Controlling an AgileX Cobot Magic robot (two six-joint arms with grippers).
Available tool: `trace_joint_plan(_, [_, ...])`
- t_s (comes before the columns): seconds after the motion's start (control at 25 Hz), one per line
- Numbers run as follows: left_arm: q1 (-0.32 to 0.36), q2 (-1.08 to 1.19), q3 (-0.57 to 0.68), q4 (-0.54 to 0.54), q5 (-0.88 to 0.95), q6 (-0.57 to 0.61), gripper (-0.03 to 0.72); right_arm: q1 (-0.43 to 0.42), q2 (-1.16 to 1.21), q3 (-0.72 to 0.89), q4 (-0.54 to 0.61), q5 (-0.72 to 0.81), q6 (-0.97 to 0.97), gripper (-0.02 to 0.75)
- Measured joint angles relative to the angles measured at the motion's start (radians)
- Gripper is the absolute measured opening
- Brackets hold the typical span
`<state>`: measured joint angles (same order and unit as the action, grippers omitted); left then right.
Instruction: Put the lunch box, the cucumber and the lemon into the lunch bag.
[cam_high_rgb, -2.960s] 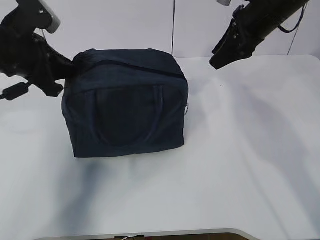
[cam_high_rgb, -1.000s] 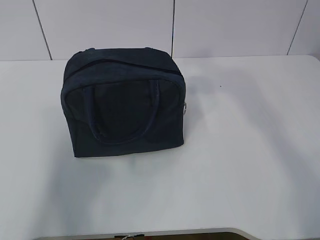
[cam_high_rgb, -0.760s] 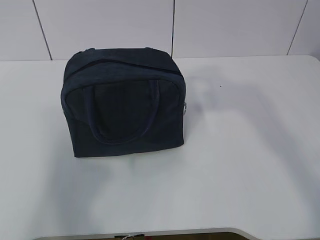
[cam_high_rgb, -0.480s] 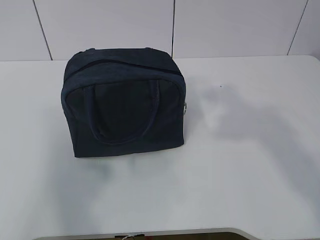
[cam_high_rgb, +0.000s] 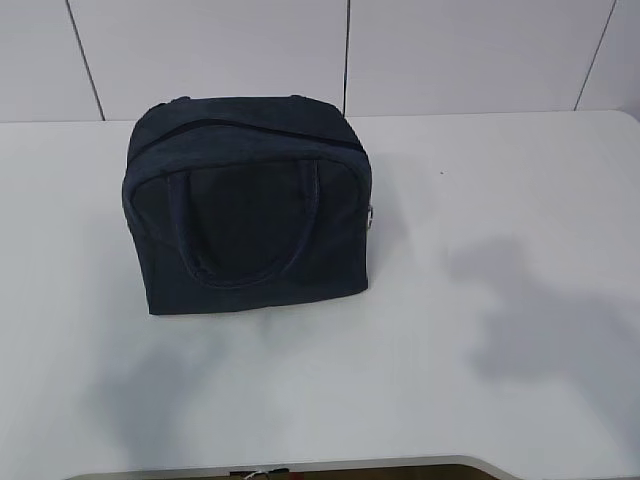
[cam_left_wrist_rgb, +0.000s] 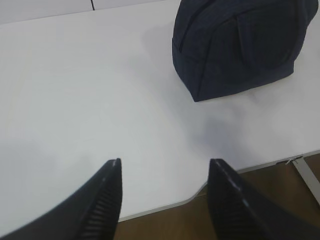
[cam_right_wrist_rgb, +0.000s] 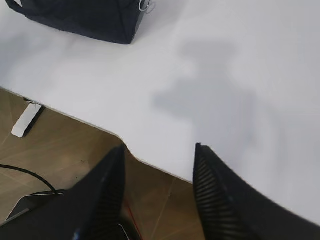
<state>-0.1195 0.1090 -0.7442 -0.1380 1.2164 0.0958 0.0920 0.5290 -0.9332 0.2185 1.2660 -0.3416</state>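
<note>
In the upper left of the exterior view, the lunch bag (cam_high_rgb: 248, 205) stands upright on the white table (cam_high_rgb: 480, 300); its dark fabric hides whatever lies inside, and the zipper along the top edge is hard to trace. Neither arm shows here, only soft shadows on the tabletop.

In the left wrist view, the bag fills the upper right corner, cut off by the frame. The left gripper (cam_left_wrist_rgb: 164, 167) hangs above the table's near edge, fingers spread, holding nothing.

In the right wrist view, only the bag's corner and metal ring pull (cam_right_wrist_rgb: 145, 6) show at the top left. The right gripper (cam_right_wrist_rgb: 159, 151) hovers over the table edge, fingers apart and empty.
</note>
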Motion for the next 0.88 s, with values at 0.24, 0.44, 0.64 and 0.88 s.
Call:
trace_joint_plan(0.24, [0.000,-0.098,0.100,-0.002,-0.029,-0.004,0.400,0.000,-0.151,0.134,-0.006,-0.019,0.000,0.367])
trace_joint_plan(0.44, [0.000,-0.098,0.145,-0.004,-0.068,-0.004,0.400,0.000,-0.250,0.232,-0.019,-0.036,0.032,0.367])
trace_joint_plan(0.64, [0.000,-0.098,0.207,-0.016,-0.124,-0.004,0.400,0.000,-0.347,0.320,-0.041,-0.084,0.054,0.367])
trace_joint_plan(0.88, [0.000,-0.098,0.221,-0.024,-0.124,-0.004,0.400,0.000,-0.461,0.421,-0.126,-0.111,0.153,0.367])
